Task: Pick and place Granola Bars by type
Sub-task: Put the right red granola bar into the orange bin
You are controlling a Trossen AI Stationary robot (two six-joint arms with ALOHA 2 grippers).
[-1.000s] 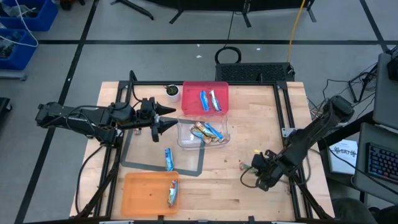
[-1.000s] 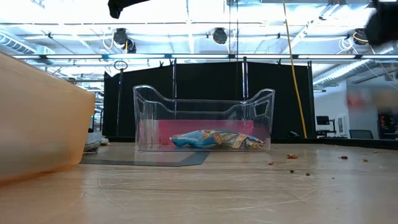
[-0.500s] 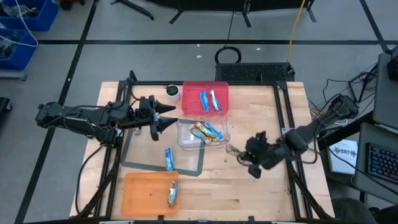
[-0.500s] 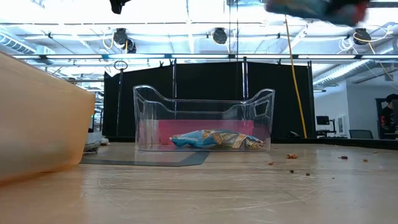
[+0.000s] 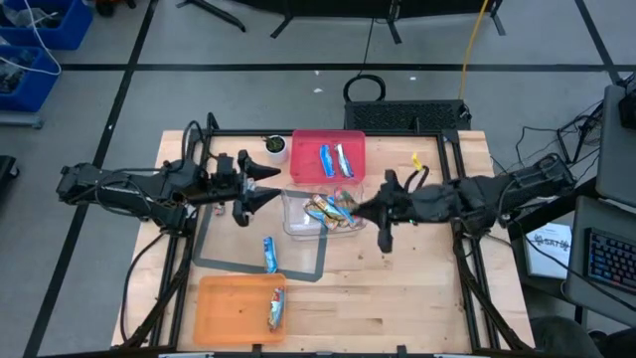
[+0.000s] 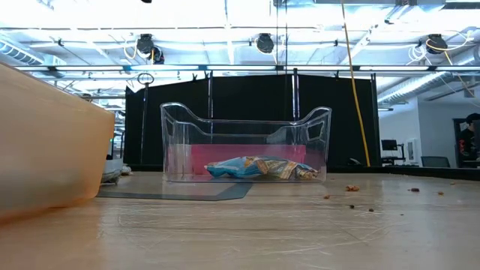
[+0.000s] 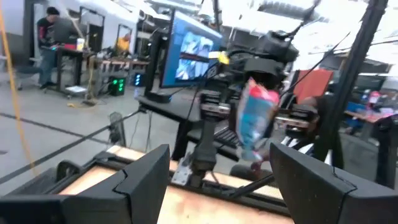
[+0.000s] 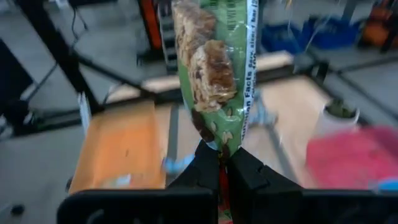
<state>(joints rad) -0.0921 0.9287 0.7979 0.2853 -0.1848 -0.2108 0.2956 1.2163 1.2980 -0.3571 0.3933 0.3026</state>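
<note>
A grey floor crossed by dark lines surrounds the wooden table. Blue crates sit at one corner. Ceiling lights hang above a black curtain.

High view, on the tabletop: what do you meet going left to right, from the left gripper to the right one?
left gripper → clear bin → right gripper, shut on a granola bar. The orange bin, red bin and loose blue bar overlap these in left-right position, so they are left out.

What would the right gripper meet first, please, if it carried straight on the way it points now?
Probably the left gripper. The right gripper, shut on a green-wrapped granola bar, points across above the clear plastic bin; heights are unclear.
</note>
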